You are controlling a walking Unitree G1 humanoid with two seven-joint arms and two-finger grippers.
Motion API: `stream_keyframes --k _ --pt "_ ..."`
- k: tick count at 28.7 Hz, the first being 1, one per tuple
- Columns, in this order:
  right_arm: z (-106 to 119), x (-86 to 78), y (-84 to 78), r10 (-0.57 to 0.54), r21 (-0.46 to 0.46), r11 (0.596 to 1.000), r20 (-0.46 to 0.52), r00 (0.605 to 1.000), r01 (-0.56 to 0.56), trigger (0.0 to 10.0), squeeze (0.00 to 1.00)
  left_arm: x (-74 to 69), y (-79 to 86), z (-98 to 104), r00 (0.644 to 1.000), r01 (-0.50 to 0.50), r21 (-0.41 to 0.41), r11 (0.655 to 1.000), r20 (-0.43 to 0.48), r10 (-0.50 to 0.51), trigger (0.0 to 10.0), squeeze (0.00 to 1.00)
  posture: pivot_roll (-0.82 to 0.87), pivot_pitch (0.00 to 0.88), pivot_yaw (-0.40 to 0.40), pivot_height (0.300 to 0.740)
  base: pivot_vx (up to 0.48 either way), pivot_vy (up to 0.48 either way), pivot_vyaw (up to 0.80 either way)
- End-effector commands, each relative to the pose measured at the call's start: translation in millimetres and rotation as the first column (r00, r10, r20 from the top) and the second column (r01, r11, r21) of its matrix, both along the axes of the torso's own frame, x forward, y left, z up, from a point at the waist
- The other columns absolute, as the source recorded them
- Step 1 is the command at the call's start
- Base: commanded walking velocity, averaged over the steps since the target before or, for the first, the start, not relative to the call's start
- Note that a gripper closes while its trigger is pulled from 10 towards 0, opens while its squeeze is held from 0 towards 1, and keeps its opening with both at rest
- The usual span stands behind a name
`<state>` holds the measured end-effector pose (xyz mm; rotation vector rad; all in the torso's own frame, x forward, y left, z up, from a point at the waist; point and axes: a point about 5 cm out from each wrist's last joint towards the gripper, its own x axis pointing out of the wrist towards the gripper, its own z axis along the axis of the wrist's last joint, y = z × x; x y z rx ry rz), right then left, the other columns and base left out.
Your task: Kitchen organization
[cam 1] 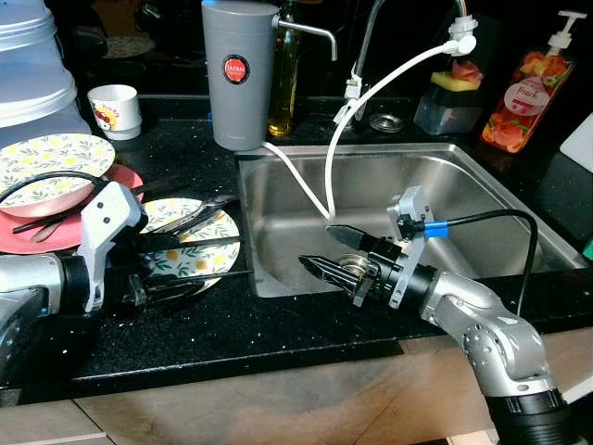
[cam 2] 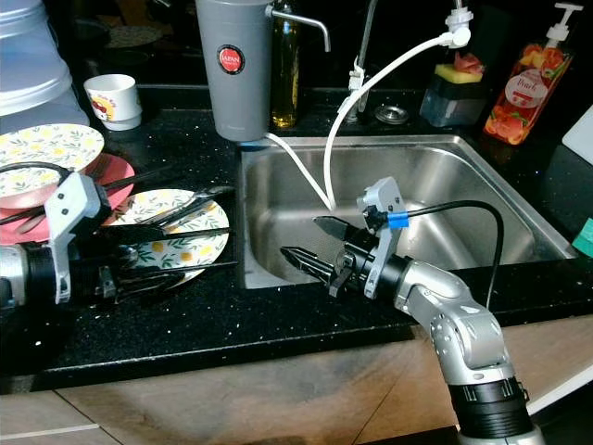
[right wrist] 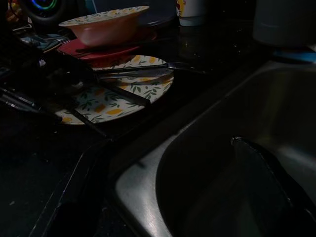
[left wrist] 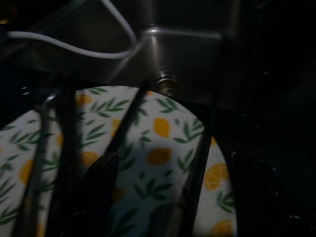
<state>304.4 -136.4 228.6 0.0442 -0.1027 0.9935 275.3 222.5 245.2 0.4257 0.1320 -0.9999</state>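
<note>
A black speckled countertop (cam 1: 278,343) carried a steel sink (cam 1: 482,199). The left tool (cam 1: 199,260), fingers spread apart, reached over a lemon-print plate (cam 1: 218,248) bearing cutlery (cam 1: 199,218), just left of the sink. The right tool (cam 1: 334,250) hovered over the sink's near-left corner, fingers parted and empty. A bowl (cam 1: 51,167) sat on red plates (cam 1: 37,236) further left. Behind stood a grey canister (cam 1: 238,79), cup (cam 1: 116,109), oil bottle (cam 1: 284,83) and soap bottle (cam 1: 523,93); a white hose (cam 1: 371,83) dropped into the sink.

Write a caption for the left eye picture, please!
Right gripper open over the sink; left gripper open at the lemon plate.
</note>
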Motion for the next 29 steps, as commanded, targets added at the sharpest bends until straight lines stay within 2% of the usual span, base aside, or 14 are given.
stream_keyframes --k 1,4,6,7,8,9,10,11,12,13,29 --pt "0 -3.0 -1.2 0.003 -0.004 1.0 0.012 1.0 -0.003 10.0 0.0 0.4 -0.2 -3 1.0 0.018 0.025 1.0 -0.01 -0.018 10.0 0.0 -0.03 0.121 -0.059 0.74 0.0 0.0 0.0" --pt "0 -3.1 -1.6 0.003 -0.005 1.0 0.013 1.0 -0.003 10.0 0.0 0.9 0.3 -3 1.0 0.026 0.045 0.999 0.0 -0.026 10.0 0.0 -0.03 0.121 -0.059 0.74 0.0 0.0 0.0" --pt "0 -3.0 -1.8 0.003 -0.005 1.0 0.013 1.0 -0.003 10.0 0.0 -0.3 2.6 -6 0.999 0.036 0.094 0.995 -0.013 -0.035 9.6 0.0 -0.02 0.123 -0.059 0.74 0.0 0.0 0.0" --pt "0 -2.9 -1.6 0.004 -0.005 1.0 0.013 1.0 -0.004 10.0 0.0 -0.8 3.7 -7 0.999 0.037 0.112 0.993 -0.017 -0.036 8.2 0.0 -0.02 0.124 -0.058 0.74 0.0 0.0 0.0" --pt "0 -2.9 -1.5 0.004 -0.005 1.0 0.013 1.0 -0.004 10.0 0.0 -1.1 4.4 -8 0.999 0.038 0.123 0.992 -0.018 -0.036 8.2 0.0 -0.02 0.124 -0.058 0.74 0.0 0.0 0.0" --pt "0 -2.9 -1.4 0.005 -0.004 1.0 0.014 1.0 -0.004 10.0 0.0 -1.1 5.0 -9 0.999 0.036 0.13 0.991 -0.02 -0.033 4.4 0.0 -0.02 0.124 -0.058 0.74 0.0 0.0 0.0" --pt "0 -2.9 -1.4 0.005 -0.004 1.0 0.014 1.0 -0.004 10.0 0.0 -0.9 5.5 -10 0.999 0.035 0.134 0.99 -0.02 -0.032 4.4 0.0 -0.02 0.124 -0.058 0.74 0.0 0.0 0.0" --pt "0 -2.9 -1.2 0.005 -0.003 1.0 0.015 1.0 -0.005 10.0 0.0 -0.7 5.9 -10 0.999 0.034 0.137 0.99 -0.021 -0.031 1.5 0.0 -0.02 0.123 -0.058 0.74 0.0 0.0 0.0" --pt "0 -2.9 -1.2 0.005 -0.003 1.0 0.015 1.0 -0.005 10.0 0.0 -0.7 5.9 -10 0.999 0.034 0.137 0.99 -0.021 -0.031 1.5 0.0 -0.02 0.123 -0.058 0.74 0.0 0.0 0.0" --pt "0 -3.0 -1.1 0.005 -0.003 1.0 0.016 1.0 -0.005 10.0 0.0 -0.8 5.9 -10 0.999 0.034 0.14 0.99 -0.022 -0.032 0.0 0.0 -0.02 0.123 -0.057 0.74 0.0 0.0 0.0" --pt "0 -2.7 -1.2 0.009 -0.002 1.0 0.018 1.0 -0.009 10.0 0.0 -0.2 -0.3 4 0.998 0.059 0.089 0.994 0.01 -0.061 0.0 0.0 -0.02 0.123 -0.058 0.74 0.0 0.0 0.0"
